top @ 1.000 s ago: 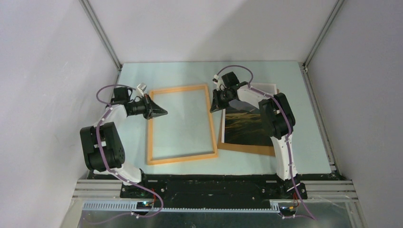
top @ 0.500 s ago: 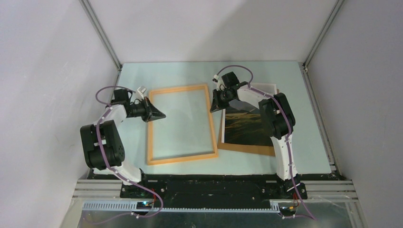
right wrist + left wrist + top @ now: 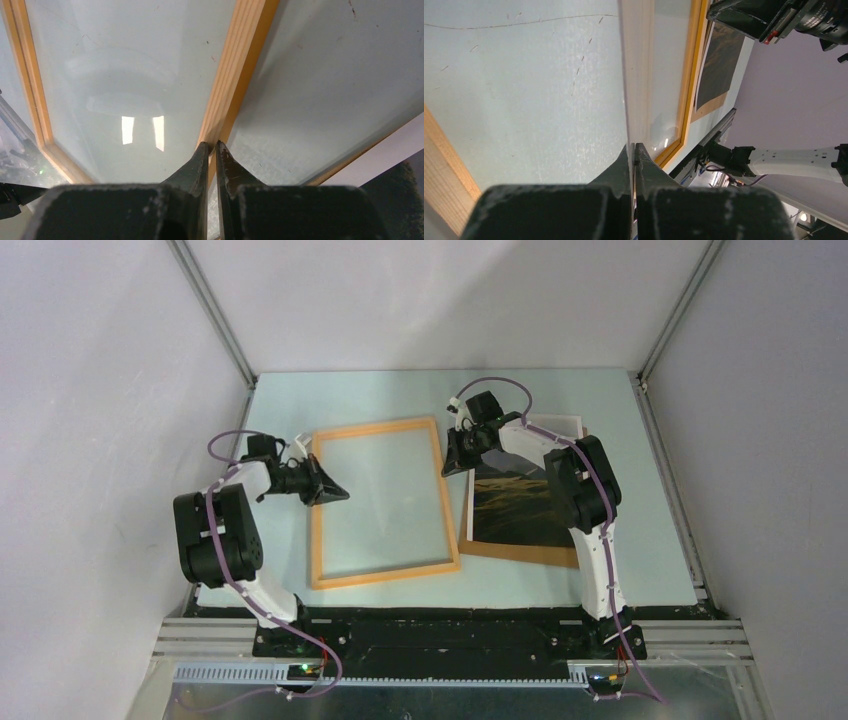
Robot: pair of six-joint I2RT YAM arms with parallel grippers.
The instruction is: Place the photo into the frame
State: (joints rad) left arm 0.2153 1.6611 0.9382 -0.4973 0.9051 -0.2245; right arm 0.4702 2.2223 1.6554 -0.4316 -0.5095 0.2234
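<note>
The frame, thin orange-tan wood with a clear pane, lies in the middle of the table. The photo, a dark landscape print, lies to its right on a brown backing board, partly hidden by my right arm. My left gripper is at the frame's left rail. In the left wrist view its jaws are shut on a thin pale edge of the clear pane, and the photo shows beyond. My right gripper is shut and empty. Its tips are at the frame's right rail.
The light-blue table is walled by grey panels on three sides, with metal posts at the back corners. A black base strip runs along the near edge. My right arm reaches over the photo and board.
My left gripper has moved a little toward the near side along the frame's left rail, and its arm has dropped. The right arm, frame and photo have not moved.
</note>
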